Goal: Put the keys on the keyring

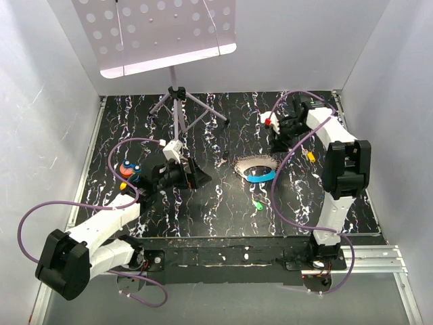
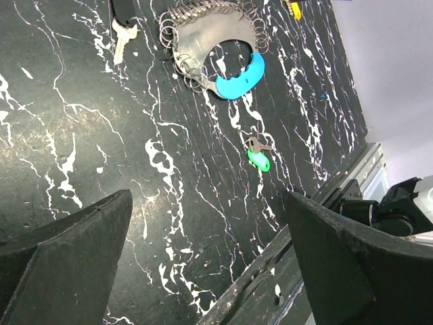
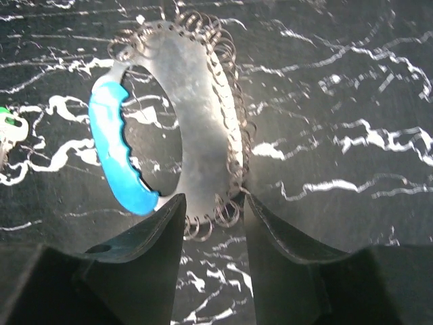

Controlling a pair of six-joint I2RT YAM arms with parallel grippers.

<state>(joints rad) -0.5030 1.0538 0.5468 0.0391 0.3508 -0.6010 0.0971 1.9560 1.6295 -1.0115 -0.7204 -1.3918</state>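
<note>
From the top camera, the table (image 1: 203,210) is a black slab veined with white. Pale walls box it in on three sides, and a metal rail runs along the near edge. The keyring (image 1: 252,164) lies flat right of centre, a crescent of dull metal plate closed by a light-blue plastic strip. The green key (image 1: 257,204) lies apart from it, nearer the arms, with open table all round. The left gripper (image 1: 197,176) sits left of the ring. The right gripper (image 1: 279,141) is just past the ring's far right end, and I can't judge its height. A purple tripod stand (image 1: 177,108) takes up the far middle.

On the left wrist camera, the left gripper (image 2: 208,203) is spread wide and holds nothing, its blunt black fingers (image 2: 74,257) framing bare table. Ahead lies the green key (image 2: 258,160), its silver blade pointing right, and beyond it the keyring (image 2: 203,40), whose outer edge is fringed with small wire loops. A silver key (image 2: 122,39) is partly cut off at the top.

On the right wrist camera, the right gripper (image 3: 213,203) stands at a narrow gap. The looped end of the keyring (image 3: 196,135) lies on the table, showing in that gap. The fingers hide the plate's edges, so I can't tell whether they touch it.
</note>
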